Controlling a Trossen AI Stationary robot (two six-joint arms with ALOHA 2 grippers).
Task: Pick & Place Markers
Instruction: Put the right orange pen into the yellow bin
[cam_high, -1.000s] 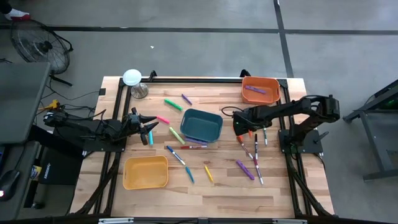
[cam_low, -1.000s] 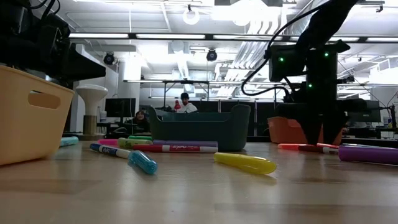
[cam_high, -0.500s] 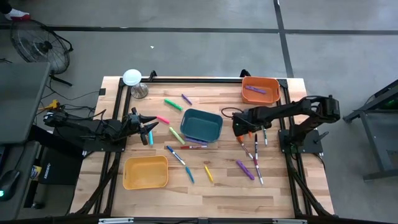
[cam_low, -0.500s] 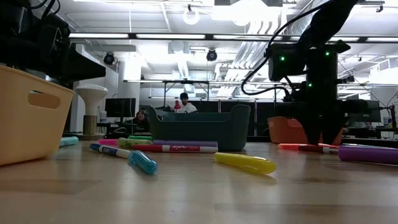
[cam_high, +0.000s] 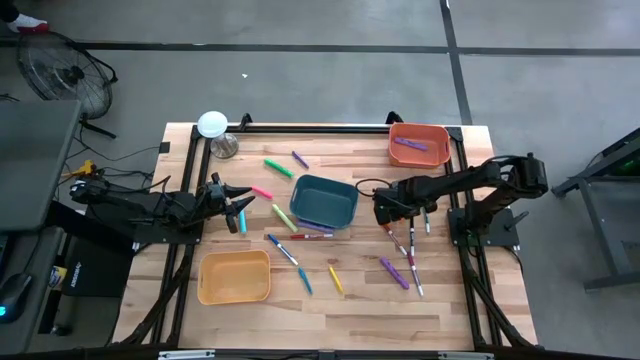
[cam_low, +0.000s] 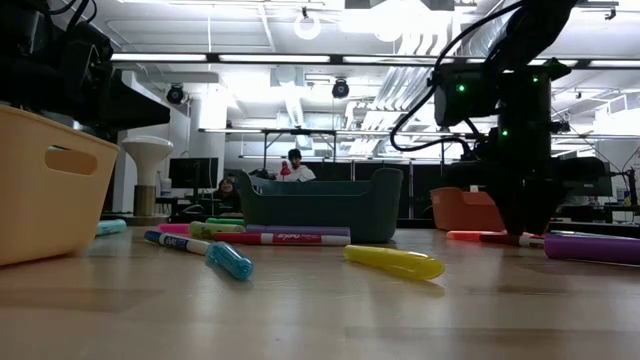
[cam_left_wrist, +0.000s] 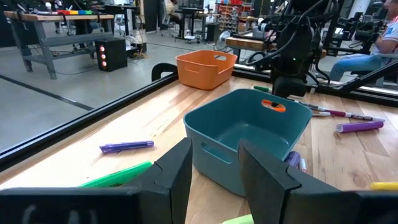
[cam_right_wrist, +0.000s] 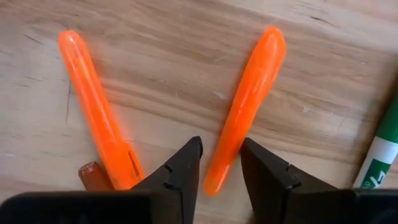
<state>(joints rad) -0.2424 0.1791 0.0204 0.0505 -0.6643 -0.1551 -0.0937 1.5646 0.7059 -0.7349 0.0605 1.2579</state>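
Note:
Many coloured markers lie scattered on the wooden table (cam_high: 350, 300). My right gripper (cam_high: 386, 206) points straight down just right of the teal bin (cam_high: 323, 200). It is open, its fingers standing on either side of one end of an orange marker (cam_right_wrist: 245, 93) that lies flat on the wood. A second orange marker (cam_right_wrist: 93, 106) lies beside it, and a green-and-white marker (cam_right_wrist: 379, 155) lies on the other side. My left gripper (cam_high: 235, 210) waits open and level at the table's left side, pointing at the teal bin (cam_left_wrist: 249, 137). My right gripper comes at the orange marker's end (cam_right_wrist: 214, 177) from above, with its fingers across the marker. The gap between the fingers is wider than the marker. Whether one finger (cam_right_wrist: 186, 168) touches it, I cannot tell. The marker lies flat on the table.
An orange bin (cam_high: 418, 143) holding a purple marker stands at the far right corner. A yellow bin (cam_high: 234, 276) stands near left. More markers (cam_high: 300, 238) lie right of the gripper (cam_high: 410, 245) and in front of the teal bin. A white-topped stand (cam_high: 212, 124) and a jar (cam_high: 225, 147) sit far left.
My right gripper has shifted a little toward the table's near edge while staying low over the orange markers. Its fingers have drawn closer together around one marker's end. The markers have stayed where they were.

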